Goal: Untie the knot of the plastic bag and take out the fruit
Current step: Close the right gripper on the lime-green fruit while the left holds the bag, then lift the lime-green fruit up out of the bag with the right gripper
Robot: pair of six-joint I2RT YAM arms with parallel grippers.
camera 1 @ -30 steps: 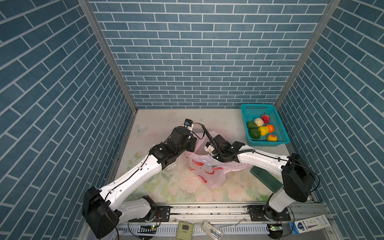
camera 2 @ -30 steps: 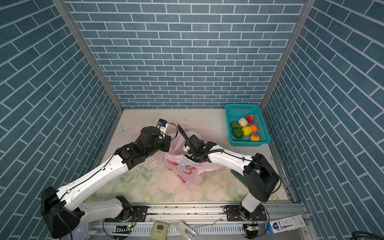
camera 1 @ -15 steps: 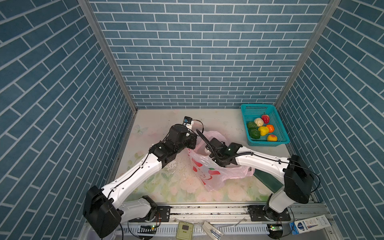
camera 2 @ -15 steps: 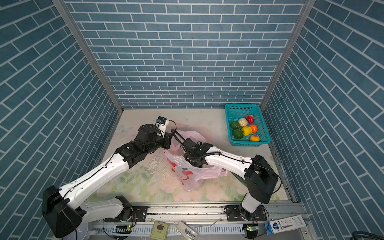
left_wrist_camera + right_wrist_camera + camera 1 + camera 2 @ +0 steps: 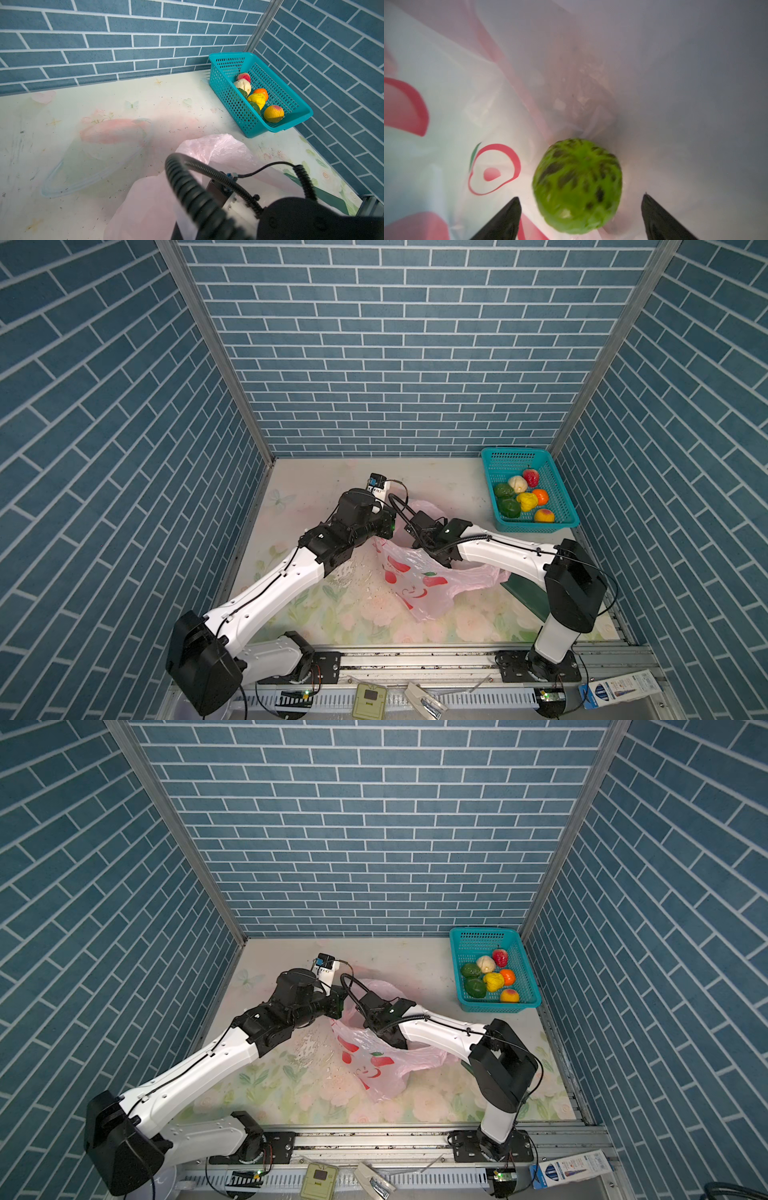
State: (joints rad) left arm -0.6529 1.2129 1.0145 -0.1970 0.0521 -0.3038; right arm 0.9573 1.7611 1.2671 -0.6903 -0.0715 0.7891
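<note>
The fingers [image 5: 508,218] of the right gripper [image 5: 581,196] stand wide apart deep inside the plastic bag [image 5: 415,585]. A light green fruit [image 5: 577,182] with dark patches lies between them, and neither finger seems to touch it. No other fruit shows in the bag in the right wrist view.

The fingers of the left gripper [image 5: 385,531] are hidden in all views. They are closed, and the bag's rim rises up to them, so I judge that they pinch the plastic and hold the mouth open.

No knot is visible. The mouth of the bag is open wide enough for the right arm to go in, so the untying seems to be done. The bag lies in the middle of the desk [image 5: 316,489], with its bottom toward the near side.

Farther out, in the far right corner, stands a teal basket [image 5: 536,526]. It holds seven fruits: two dark green, one cream-white, one red, one orange, one yellow and one yellow-red. I think the task is almost finished: what is left is to close on the green fruit, lift it out and put it with the others.
</note>
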